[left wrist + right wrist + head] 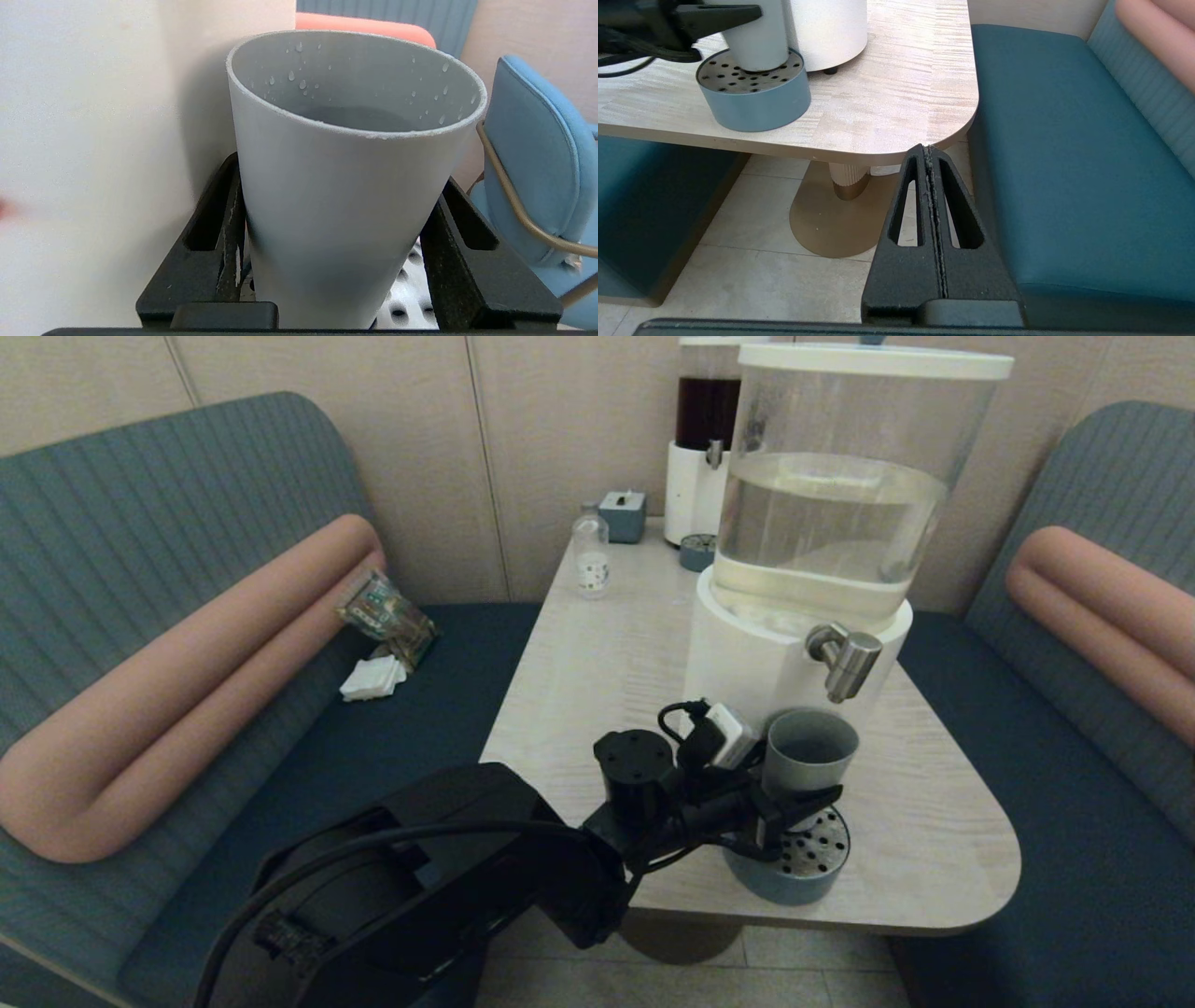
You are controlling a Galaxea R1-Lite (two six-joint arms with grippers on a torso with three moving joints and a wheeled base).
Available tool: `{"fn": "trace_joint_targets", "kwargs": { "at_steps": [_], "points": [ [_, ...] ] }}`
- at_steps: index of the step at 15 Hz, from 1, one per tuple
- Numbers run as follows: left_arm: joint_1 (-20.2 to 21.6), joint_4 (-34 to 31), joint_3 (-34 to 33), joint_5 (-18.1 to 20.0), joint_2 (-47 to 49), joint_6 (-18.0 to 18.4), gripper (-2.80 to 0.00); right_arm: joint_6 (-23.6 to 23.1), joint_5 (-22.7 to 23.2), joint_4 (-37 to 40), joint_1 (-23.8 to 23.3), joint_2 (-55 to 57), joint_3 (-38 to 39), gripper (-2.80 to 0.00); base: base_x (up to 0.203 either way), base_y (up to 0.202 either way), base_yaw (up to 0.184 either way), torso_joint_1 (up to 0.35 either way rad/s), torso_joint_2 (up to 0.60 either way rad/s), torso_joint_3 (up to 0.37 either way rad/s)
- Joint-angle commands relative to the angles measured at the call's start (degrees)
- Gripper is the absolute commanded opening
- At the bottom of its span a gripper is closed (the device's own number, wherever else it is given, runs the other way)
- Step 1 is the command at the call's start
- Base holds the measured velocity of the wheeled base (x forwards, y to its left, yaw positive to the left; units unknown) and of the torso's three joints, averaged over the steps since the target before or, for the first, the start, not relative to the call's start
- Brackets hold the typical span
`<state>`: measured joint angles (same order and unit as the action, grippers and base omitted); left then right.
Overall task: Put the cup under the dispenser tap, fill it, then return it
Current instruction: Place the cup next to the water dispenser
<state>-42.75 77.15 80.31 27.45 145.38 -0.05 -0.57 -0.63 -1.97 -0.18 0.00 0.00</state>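
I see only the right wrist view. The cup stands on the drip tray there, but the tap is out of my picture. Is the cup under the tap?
Observer: Yes. In the head view the dispenser tap appears to hang over the right part of the opening of the cup.
Operator: Is there already water inside the cup?
Observer: The left wrist view shows drops on its inner wall and a dark level surface low inside, likely liquid.
Operator: Does the left gripper hold it on both sides?
Observer: Yes. In the left wrist view the left gripper has one of its fingers pressed against each side of the cup.
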Motion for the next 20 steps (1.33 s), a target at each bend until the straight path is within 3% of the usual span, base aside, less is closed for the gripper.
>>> {"fn": "trace_joint_targets", "kwargs": {
  "at_steps": [1, 8, 10, 12, 16, 20],
  "points": [
    [0.0, 0.3, -4.9, 0.3, -4.1, 0.0, -2.80, 0.0, 0.0, 0.0, 0.0, 0.1, 0.8, -2.80, 0.000, 0.000, 0.000, 0.000, 0.00, 0.000],
    [0.8, 5.8, -28.0, 0.3, -19.8, 0.0, -2.80, 0.0, 0.0, 0.0, 0.0, 0.1, 0.8, -2.80, 0.000, 0.000, 0.000, 0.000, 0.00, 0.000],
    [3.5, 8.1, -35.2, 0.3, -24.7, 0.0, -2.80, 0.0, 0.0, 0.0, 0.0, 0.1, 0.8, -2.80, 0.000, 0.000, 0.000, 0.000, 0.00, 0.000],
    [9.3, 9.8, -40.2, 0.6, -28.9, -0.1, -2.80, 0.0, 0.0, 0.0, 0.0, 0.1, 0.8, -2.80, 0.000, 0.000, 0.000, 0.000, 0.00, 0.000],
    [19.8, 10.5, -40.9, 1.6, -30.6, -0.6, -2.80, 0.0, 0.0, 0.0, 0.0, 0.1, 0.8, -2.80, 0.000, 0.000, 0.000, 0.000, 0.00, 0.000],
    [24.3, 10.5, -33.4, 1.5, -24.1, -2.1, -2.80, 0.0, -0.1, 0.0, 0.0, 0.1, 0.8, -2.80, 0.000, 0.000, 0.000, 0.000, 0.00, 0.000]
  ]
}}
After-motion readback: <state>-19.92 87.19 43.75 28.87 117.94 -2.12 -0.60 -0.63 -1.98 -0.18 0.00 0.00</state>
